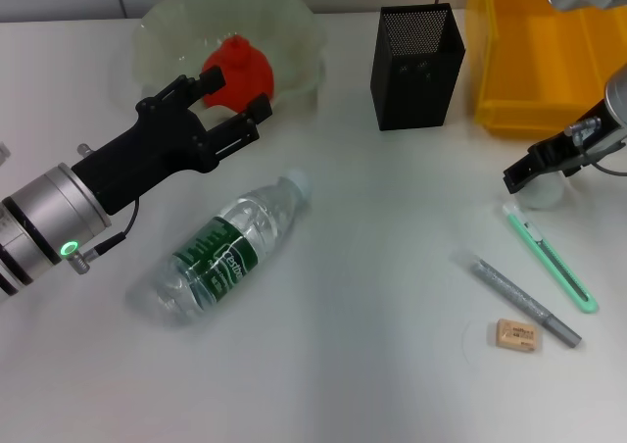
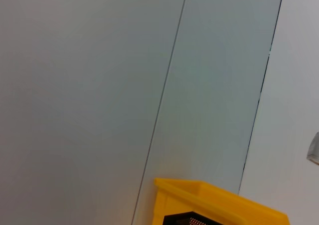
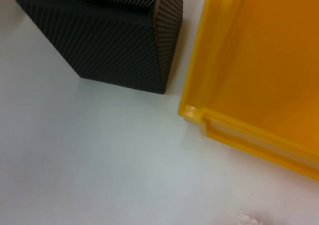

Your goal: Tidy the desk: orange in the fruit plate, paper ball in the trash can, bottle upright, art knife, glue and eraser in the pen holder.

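Note:
The orange (image 1: 238,69) lies in the translucent fruit plate (image 1: 167,26) at the back left. My left gripper (image 1: 232,94) is open at the plate's near rim, one finger on each side of the orange. A clear bottle (image 1: 230,247) with a green label lies on its side at the table's middle left. The black mesh pen holder (image 1: 416,66) (image 3: 114,31) stands at the back centre, beside the yellow trash can (image 1: 544,61) (image 3: 259,60). At the front right lie the green art knife (image 1: 551,259), the grey glue (image 1: 524,301) and the tan eraser (image 1: 517,335). My right gripper (image 1: 537,166) is down just beyond the knife's far end. A paper ball shows under it.
The left wrist view shows mostly the grey wall, with the yellow bin's rim (image 2: 219,202) and the holder's top (image 2: 192,219) low in it. A small whitish thing (image 1: 542,193) sits under the right gripper.

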`<state>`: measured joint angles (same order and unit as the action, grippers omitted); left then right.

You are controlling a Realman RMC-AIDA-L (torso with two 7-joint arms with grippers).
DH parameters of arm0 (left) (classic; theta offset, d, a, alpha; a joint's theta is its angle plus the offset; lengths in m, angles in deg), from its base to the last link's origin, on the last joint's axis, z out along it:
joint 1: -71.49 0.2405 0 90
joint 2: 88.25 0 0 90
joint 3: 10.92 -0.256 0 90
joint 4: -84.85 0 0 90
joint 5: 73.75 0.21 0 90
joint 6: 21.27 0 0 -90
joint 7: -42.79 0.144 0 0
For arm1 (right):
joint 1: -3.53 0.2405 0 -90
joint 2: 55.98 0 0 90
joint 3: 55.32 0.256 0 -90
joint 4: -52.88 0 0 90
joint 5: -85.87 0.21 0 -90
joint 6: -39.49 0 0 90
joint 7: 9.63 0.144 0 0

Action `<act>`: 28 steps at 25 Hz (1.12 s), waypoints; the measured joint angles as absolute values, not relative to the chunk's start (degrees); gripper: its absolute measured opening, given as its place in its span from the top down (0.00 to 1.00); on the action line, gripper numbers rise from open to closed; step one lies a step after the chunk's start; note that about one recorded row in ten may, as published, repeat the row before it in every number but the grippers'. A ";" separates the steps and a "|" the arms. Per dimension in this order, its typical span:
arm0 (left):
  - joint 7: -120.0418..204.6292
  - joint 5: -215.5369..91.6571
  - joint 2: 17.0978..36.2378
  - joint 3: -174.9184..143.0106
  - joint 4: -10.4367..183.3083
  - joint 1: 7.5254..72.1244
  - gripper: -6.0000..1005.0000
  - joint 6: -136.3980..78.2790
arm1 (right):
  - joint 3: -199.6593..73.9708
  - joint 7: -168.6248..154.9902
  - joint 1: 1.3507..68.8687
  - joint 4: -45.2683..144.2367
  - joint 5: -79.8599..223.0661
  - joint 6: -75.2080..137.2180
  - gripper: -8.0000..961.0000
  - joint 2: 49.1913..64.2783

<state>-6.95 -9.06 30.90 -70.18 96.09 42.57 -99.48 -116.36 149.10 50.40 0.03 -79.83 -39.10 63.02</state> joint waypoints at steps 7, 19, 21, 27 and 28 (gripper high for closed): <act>-6.73 -9.04 30.74 -70.42 96.12 42.77 0.19 -98.86 | -116.16 149.07 50.27 0.71 -79.81 -37.68 0.19 63.02; -6.48 -9.05 30.84 -70.42 96.09 42.75 0.19 -98.02 | -115.79 147.44 48.98 -0.89 -77.24 -36.97 0.38 63.02; -6.55 -9.05 30.85 -70.42 96.09 42.75 0.19 -98.03 | -115.71 144.75 47.24 -5.22 -71.41 -39.74 0.49 62.90; -6.95 -8.77 30.84 -70.58 96.09 43.15 0.19 -98.84 | -115.61 143.78 42.40 -19.57 -65.72 -41.84 0.52 62.97; -6.96 -8.75 30.84 -70.59 96.09 43.20 0.19 -98.90 | -115.61 144.25 41.35 -23.04 -65.73 -41.13 0.52 63.16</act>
<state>-6.96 -8.75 30.84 -70.59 96.09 43.20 -98.90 -115.61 144.25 41.35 -23.04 -65.73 -41.13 63.16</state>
